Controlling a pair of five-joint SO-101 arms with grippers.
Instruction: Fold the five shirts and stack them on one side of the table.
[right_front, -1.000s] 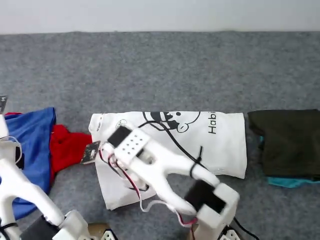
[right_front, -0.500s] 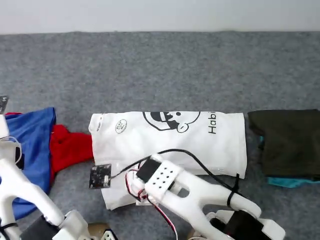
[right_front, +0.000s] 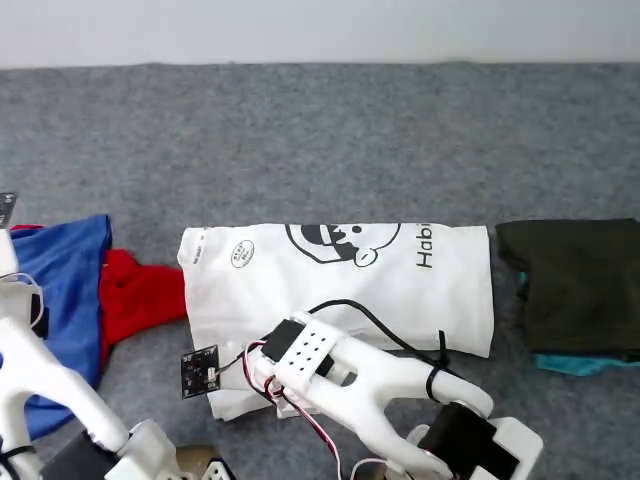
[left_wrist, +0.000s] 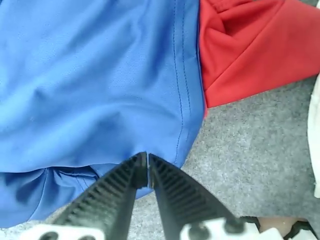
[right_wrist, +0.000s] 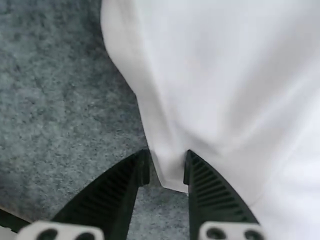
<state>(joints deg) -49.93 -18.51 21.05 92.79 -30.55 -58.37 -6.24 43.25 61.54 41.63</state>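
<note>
High view: a white shirt (right_front: 340, 275) is spread flat mid-tabletop (right_front: 320, 130). A blue shirt (right_front: 65, 285) and a red shirt (right_front: 140, 298) are bunched at the left, and a dark folded shirt (right_front: 575, 285) is laid at the right.

Left wrist view: the fingers (left_wrist: 117, 187) of the left gripper (left_wrist: 148, 157) are pressed together, empty, over the blue shirt's hem.

Right wrist view: the right gripper (right_wrist: 166, 155) is parted astride the white shirt's near left corner. A fold is judged to be starting; the corner must next be pinched and carried across.
</note>
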